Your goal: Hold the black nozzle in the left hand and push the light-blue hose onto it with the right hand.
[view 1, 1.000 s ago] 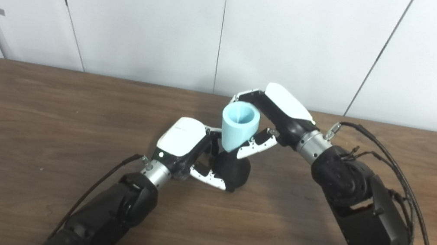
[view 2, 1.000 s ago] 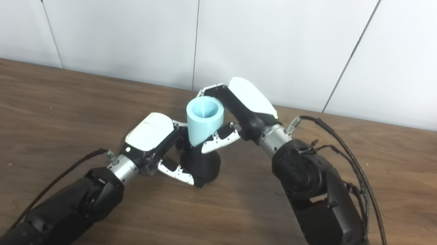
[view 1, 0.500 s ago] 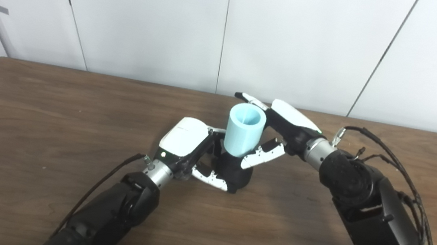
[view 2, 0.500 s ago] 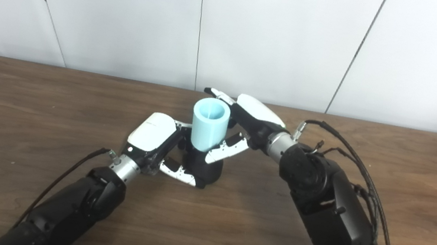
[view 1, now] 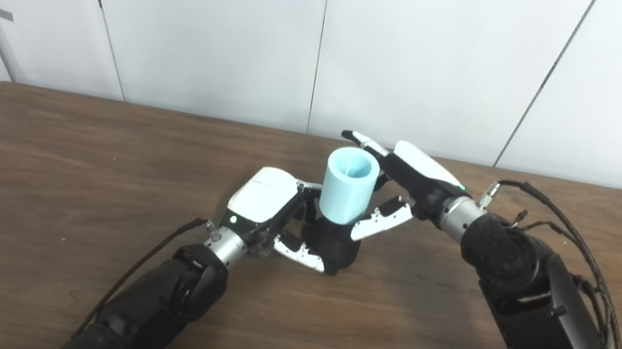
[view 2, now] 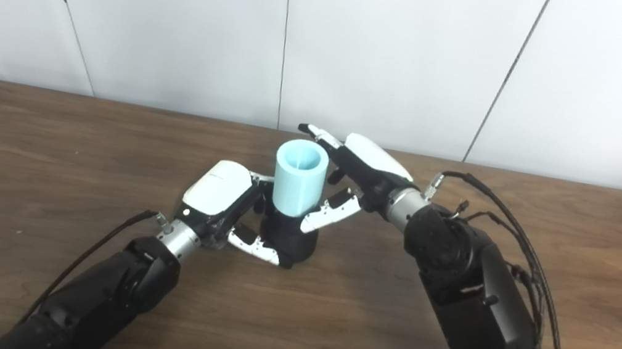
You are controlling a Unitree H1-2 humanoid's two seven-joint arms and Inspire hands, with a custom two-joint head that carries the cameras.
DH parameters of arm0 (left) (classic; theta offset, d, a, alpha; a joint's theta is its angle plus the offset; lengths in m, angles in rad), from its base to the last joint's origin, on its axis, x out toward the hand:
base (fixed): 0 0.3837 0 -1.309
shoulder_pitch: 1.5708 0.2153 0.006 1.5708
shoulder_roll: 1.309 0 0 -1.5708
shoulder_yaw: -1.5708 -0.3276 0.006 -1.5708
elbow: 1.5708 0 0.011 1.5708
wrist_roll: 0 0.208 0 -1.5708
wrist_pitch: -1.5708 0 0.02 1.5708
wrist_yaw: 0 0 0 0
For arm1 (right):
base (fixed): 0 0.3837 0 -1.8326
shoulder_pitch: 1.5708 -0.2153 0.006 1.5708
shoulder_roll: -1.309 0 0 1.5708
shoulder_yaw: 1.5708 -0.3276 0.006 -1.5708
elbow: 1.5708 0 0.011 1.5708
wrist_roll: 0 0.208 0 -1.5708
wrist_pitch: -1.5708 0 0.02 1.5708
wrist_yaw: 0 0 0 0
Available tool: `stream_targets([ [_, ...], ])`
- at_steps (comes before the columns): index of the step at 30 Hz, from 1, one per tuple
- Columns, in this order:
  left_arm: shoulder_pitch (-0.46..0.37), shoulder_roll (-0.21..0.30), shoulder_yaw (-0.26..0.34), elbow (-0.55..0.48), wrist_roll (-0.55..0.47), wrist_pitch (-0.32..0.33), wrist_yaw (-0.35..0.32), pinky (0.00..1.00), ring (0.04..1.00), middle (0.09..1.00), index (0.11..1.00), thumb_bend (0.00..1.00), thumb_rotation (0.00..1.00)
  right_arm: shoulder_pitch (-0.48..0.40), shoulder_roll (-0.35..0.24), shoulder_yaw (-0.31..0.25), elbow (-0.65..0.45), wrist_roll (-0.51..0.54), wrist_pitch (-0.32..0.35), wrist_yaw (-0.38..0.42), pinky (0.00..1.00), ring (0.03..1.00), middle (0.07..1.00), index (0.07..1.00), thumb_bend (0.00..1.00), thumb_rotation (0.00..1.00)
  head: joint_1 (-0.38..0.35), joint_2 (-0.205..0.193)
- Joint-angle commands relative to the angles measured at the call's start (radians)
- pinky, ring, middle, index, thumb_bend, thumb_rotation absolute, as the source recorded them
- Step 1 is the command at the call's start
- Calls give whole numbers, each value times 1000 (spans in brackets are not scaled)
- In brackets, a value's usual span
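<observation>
Left hand [view 1: 265,208]: fingers clamped around one black nozzle [view 1: 333,250], which stands on the table [view 1: 37,168]. Right hand [view 1: 404,180]: fingers spread apart beside one light-blue hose [view 1: 348,186], thumb close to its lower edge; contact unclear. Hose upright, seated on the nozzle top. Nozzle partly hidden by both hands; the joint itself is visible.

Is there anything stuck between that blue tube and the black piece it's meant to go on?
Nothing visible. The light-blue hose stands upright directly on top of the black nozzle, which the left hand grips on the table. The right hand sits beside the hose with fingers spread, not between them.
</observation>
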Motion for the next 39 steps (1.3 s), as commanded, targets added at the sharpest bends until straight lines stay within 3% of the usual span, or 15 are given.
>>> stream_targets([
  [1,103,-13,-47,94,8,-9,-65,293,402,429,505,524,0,-32,-11,-43,-18,39,-29,-24,752,1000,1000,1000,1000,281,2,0],
  [7,97,-13,-45,107,10,-18,-52,300,406,429,506,524,0,-39,-82,-99,-46,164,-112,33,989,1000,1000,1000,1000,352,1,-5],
  [11,93,-12,-46,111,12,-20,-52,297,407,431,506,524,0,-52,-116,-125,-70,224,-152,50,1000,1000,1000,1000,1000,430,-9,-9],
  [18,87,-17,-47,123,11,-28,-47,310,419,437,505,525,0,-38,-129,-182,-101,318,-245,38,1000,1000,1000,1000,1000,466,-6,-12],
  [24,85,-20,-46,129,15,-30,-41,306,413,431,505,525,0,-19,-175,-161,-205,230,-271,42,1000,1000,1000,1000,1000,703,-5,-12],
  [26,85,-19,-46,127,15,-28,-46,305,414,433,504,525,0,-16,-186,-145,-225,192,-291,43,1000,1000,1000,1000,982,810,-5,-12],
  [29,86,-19,-45,125,12,-26,-50,306,418,434,505,525,0,-11,-189,-122,-219,155,-349,34,1000,1000,1000,1000,953,890,-5,-12],
  [35,87,-18,-45,129,9,-37,-48,303,416,431,506,524,0,-10,-196,-81,-208,94,-427,45,1000,1000,1000,1000,913,984,-1,-9],
  [39,86,-17,-47,131,17,-35,-43,300,414,432,505,525,0,-16,-208,-46,-198,59,-450,77,1000,1000,1000,1000,893,989,-2,-9],
])
